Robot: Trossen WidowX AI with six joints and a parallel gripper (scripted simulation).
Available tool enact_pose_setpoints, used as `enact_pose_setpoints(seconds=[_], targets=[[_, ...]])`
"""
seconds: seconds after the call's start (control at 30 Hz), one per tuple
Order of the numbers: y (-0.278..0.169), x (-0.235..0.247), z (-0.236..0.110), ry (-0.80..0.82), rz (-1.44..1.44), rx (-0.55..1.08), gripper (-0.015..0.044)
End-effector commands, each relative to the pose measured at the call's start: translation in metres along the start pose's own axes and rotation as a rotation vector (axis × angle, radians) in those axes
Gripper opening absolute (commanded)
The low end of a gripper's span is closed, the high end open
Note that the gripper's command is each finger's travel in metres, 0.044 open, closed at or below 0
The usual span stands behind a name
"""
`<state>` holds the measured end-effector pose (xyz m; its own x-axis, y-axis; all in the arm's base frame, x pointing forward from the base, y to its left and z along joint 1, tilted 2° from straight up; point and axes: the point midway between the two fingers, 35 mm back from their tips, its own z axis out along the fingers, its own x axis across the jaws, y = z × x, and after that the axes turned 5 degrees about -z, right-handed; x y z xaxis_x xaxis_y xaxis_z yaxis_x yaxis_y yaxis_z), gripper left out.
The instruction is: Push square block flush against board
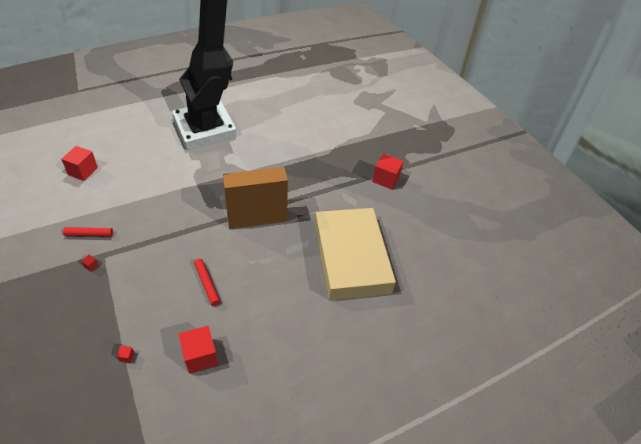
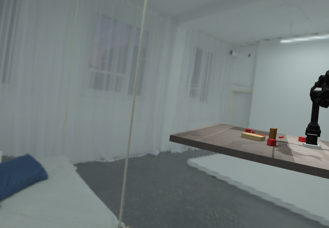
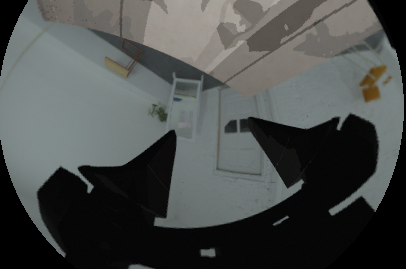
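Note:
The square block (image 1: 257,204) (image 2: 273,133) is orange-brown and stands upright on its narrow side. The board (image 1: 355,249) (image 2: 252,136) is pale yellow and lies flat, right of the block and nearer the camera in the top view. A gap separates them; they do not touch. My gripper (image 3: 212,127) is open and empty in the wrist view, its two black fingers wide apart. It is raised well above the table, away from both parts. Its fingertips cannot be made out in the top and exterior views.
A red cube (image 1: 387,172) (image 2: 271,142) sits behind the board, near the block. Another red cube (image 1: 198,349) lies in front, left of the board. A red stick (image 1: 206,282) lies between that cube and the block. Other red pieces lie left. The arm's white base (image 1: 211,137) is behind the block.

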<state>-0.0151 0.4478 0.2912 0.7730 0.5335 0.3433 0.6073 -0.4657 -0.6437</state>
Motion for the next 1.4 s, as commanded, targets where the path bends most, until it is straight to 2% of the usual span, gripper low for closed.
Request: enact_pose_setpoints(seconds=[0.0, 0.13, 0.47, 0.7, 0.9, 1.13, 1.37], targets=[[0.0, 0.0, 0.0, 0.0, 0.0, 0.0, 0.0374], [0.019, 0.011, -0.004, 0.019, -0.032, -0.038, 0.0269], [0.148, 0.062, -0.049, 0.062, -0.231, -0.307, 0.0006], [0.238, 0.067, -0.095, 0.002, -0.351, -0.489, 0.0], [0.313, 0.048, -0.143, -0.117, -0.444, -0.622, 0.0], [0.383, -0.001, -0.198, -0.311, -0.529, -0.699, 0.0], [0.427, -0.073, -0.243, -0.522, -0.599, -0.667, 0.0]])
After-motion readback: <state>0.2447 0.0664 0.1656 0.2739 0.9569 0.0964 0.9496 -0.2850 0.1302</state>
